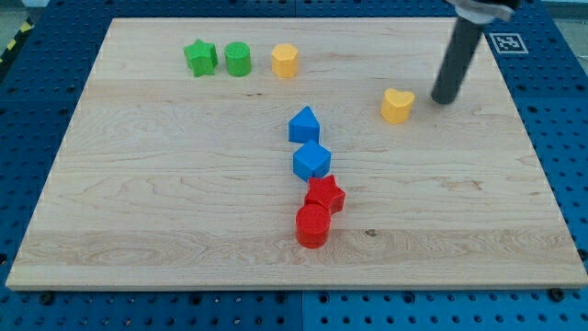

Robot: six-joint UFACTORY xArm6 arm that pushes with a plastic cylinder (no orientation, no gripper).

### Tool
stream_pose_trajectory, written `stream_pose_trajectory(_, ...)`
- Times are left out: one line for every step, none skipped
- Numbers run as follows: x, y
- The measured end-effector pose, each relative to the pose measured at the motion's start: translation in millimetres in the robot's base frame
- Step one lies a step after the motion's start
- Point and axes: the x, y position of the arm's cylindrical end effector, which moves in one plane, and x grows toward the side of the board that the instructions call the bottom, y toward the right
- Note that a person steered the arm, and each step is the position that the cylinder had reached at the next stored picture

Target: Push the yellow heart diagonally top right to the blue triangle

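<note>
Down at the view's bottom, a red cylinder (312,226) sits touching a red star (325,194) at its one o'clock, then a blue cube (311,161) and the blue triangle (304,124) stack up toward twelve in a tight column on the wooden board (138,211). The yellow heart (397,106) lies at the triangle's two o'clock, well apart from it, and my tip (445,98) stands just beside the heart at its three o'clock, a plain rod with nothing to spread or pinch. Far back at the view's top, a green star (200,57), a green cylinder (238,59) and a yellow hexagon-like block (285,61) line up.
</note>
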Motion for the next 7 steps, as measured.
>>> stream_pose_trajectory(44, 0)
stream_pose_trajectory(45, -45)
stream_pose_trajectory(45, -51)
stream_pose_trajectory(19, -51)
stream_pose_trajectory(-10, -51)
stream_pose_trajectory(-24, -52)
stream_pose_trajectory(-9, -51)
